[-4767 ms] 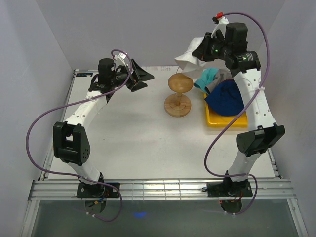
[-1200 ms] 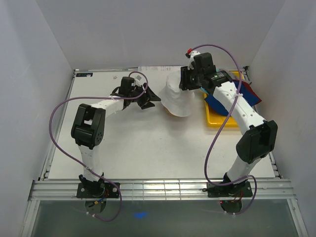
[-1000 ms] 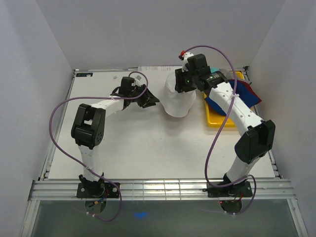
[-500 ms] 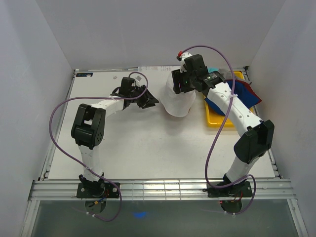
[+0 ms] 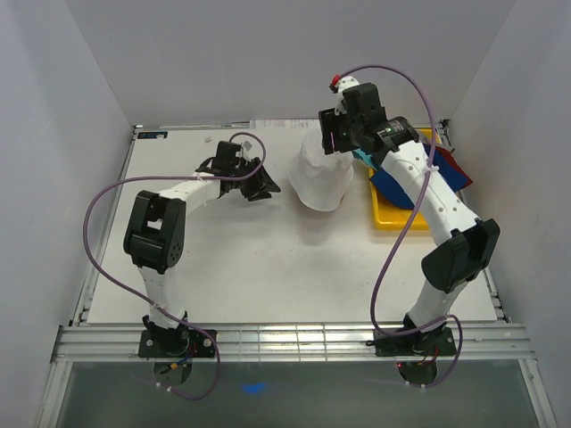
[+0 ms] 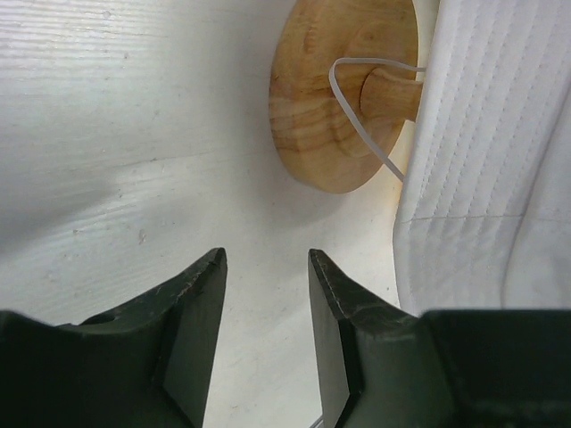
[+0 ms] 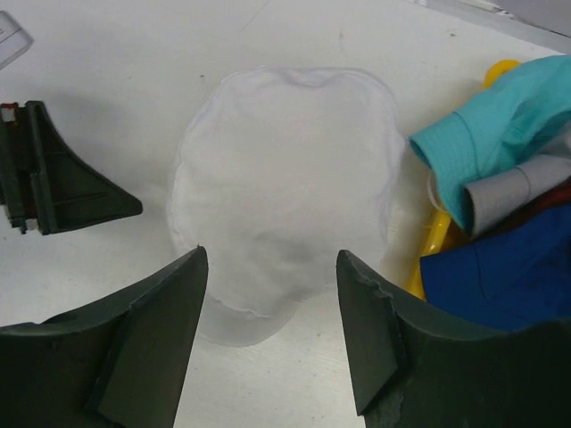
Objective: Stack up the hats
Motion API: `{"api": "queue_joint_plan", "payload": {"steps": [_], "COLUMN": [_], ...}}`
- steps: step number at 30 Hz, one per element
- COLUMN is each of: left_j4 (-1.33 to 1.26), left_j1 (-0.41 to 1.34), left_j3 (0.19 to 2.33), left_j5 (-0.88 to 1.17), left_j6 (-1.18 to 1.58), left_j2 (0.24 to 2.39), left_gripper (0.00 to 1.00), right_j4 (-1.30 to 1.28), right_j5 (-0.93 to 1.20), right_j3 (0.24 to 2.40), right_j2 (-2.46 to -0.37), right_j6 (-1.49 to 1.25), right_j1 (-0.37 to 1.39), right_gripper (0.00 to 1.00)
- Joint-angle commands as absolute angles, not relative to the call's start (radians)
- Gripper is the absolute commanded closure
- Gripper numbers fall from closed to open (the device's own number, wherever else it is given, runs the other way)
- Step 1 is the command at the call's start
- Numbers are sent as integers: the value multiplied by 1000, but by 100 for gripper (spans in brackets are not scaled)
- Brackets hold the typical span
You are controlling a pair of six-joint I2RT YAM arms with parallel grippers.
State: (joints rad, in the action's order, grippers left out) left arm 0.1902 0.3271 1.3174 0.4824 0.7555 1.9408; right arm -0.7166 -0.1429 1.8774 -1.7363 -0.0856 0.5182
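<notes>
Two arms rise from the near edge of the table (image 5: 232,267). The left arm lifts its elbow close above its base, then stretches its forearm forward and rightward, low over the surface. The left pincer (image 6: 266,260) has its jaws partly apart with nothing between them. The right arm climbs to a high elbow and leans far forward and leftward. The right pincer (image 7: 272,259) points down with its jaws spread wide and empty.

The pale hat (image 5: 321,178) sits directly below the right pincer, clear of its fingers, and just ahead and to the right of the left pincer. To the right pincer's right, the blue hat (image 7: 500,276), teal hat (image 7: 500,116) and red hat (image 5: 453,169) lie heaped on the tray (image 5: 393,218).

Half a second ago the right pincer sat low against the pale hat's crown; it has since lifted up and back. Nearly five seconds ago it held that hat aloft beside a bare stand, with the left arm drawn back.

From the top view the pale hat hides the stand entirely. The left wrist view shows the stand's (image 6: 343,98) round wooden base and stem under the brim. The right wrist view shows a grey fold (image 7: 508,192) between the teal and blue hats, where the top view shows only the arm.
</notes>
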Motion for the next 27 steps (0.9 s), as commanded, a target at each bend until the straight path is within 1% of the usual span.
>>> {"api": "queue_joint_plan", "payload": {"steps": [1, 4, 6, 8, 11, 21, 26, 27], "left_j4": [255, 288, 311, 324, 334, 364, 374, 376], "left_j1": [311, 304, 299, 298, 299, 298, 299, 299], "left_j3": [1309, 1301, 1298, 1293, 1286, 1288, 1307, 1308], "left_j5": [437, 425, 423, 426, 437, 508, 526, 532], "left_j6": [692, 661, 647, 643, 638, 644, 649, 650], "left_j2": [1818, 1772, 1734, 1704, 1648, 1513, 1482, 1480], "left_gripper": [47, 42, 37, 34, 32, 30, 30, 30], "right_j4": [-770, -807, -813, -824, -818, -810, -785, -785], "right_j5": [-207, -181, -135, -106, -92, -49, -29, -29], "right_j3": [1948, 1941, 1904, 1881, 1841, 1973, 2011, 2011], "right_j2": [-1729, -1717, -1713, -1729, -1779, -2078, -2152, -2158], "right_j6": [-90, -130, -153, -184, -199, -244, -256, -259], "right_j1": [457, 364, 267, 174, 92, -23, -35, -35], "right_gripper": [35, 35, 36, 37, 38, 41, 42, 45]}}
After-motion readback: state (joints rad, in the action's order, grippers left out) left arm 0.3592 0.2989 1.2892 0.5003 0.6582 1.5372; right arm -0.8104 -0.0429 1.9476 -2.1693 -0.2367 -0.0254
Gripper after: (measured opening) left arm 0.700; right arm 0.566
